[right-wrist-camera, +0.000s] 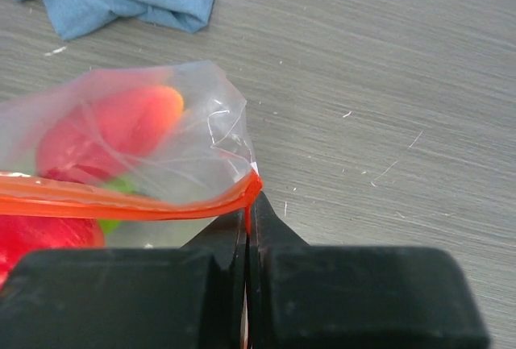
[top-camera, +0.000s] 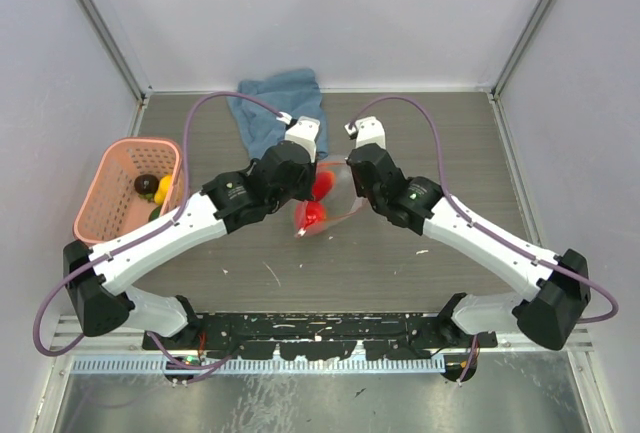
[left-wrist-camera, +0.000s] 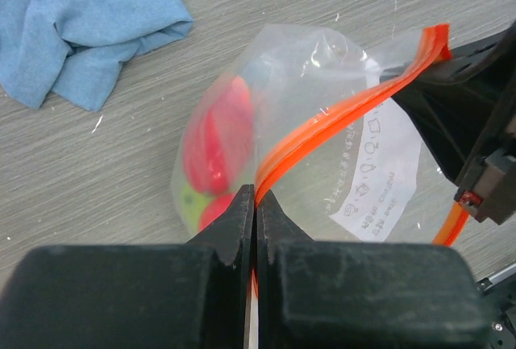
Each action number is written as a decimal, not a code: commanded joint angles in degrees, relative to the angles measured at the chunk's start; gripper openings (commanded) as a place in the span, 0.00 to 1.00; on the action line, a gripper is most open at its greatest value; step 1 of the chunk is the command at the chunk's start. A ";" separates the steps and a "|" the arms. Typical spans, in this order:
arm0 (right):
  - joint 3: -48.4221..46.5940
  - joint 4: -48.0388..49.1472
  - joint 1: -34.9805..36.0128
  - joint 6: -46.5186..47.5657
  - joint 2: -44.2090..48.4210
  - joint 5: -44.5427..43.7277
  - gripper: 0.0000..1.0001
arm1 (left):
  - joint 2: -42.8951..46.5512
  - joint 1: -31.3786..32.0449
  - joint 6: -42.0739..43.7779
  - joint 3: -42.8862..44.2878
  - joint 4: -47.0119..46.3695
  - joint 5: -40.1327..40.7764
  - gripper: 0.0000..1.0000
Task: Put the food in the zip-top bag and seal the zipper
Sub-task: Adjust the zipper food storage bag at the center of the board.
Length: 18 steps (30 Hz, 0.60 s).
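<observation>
Zip-top bag point(top-camera: 325, 203) at mid-table, strung between the two arms by its zipper point(left-wrist-camera: 347, 115). Left pincer point(left-wrist-camera: 255, 196) clamped on one end of that red-orange strip, fingers pressed together with only the strip between them. Right pincer point(right-wrist-camera: 247, 216) likewise closed, pinching the other end of the strip right at the bag's corner.

Inside the clear plastic: food point(left-wrist-camera: 219, 135), namely a large red fruit with an orange tip, a second red piece below it and a bit of green point(left-wrist-camera: 189, 204) alongside. White printed panel point(left-wrist-camera: 379, 180) on the bag's side, with a row of small boxes and lines of fine characters, seen through the plastic and too small to read.

Blue cloth point(top-camera: 280, 103) crumpled at the far edge of the table point(top-camera: 400, 273), just beyond the bag and apart from it. Pink basket point(top-camera: 100, 193) at the left, well apart from the bag, holding more fruit: dark brown fruit point(top-camera: 146, 185), yellow fruit point(top-camera: 165, 188) touching it, and a sliver of green at the near side.
</observation>
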State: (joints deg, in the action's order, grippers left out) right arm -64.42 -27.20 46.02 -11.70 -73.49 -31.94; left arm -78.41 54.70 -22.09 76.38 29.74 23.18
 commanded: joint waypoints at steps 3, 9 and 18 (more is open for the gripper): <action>-0.89 5.97 -0.23 2.01 4.78 -4.51 0.01 | 1.34 -0.20 -1.29 0.44 -4.45 -1.81 0.00; -2.36 6.56 -0.23 3.55 3.27 -3.83 0.01 | 1.85 -0.13 -1.73 -0.29 -5.13 -2.63 0.10; -3.14 7.43 -0.23 4.29 3.05 -4.49 0.01 | 5.13 -0.20 -1.95 0.08 -4.18 -3.51 0.49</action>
State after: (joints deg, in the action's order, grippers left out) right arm -64.49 -23.40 46.00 -8.45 -70.61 -34.54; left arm -77.47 54.70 -23.57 76.03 27.73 20.10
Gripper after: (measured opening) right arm 0.044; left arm 0.411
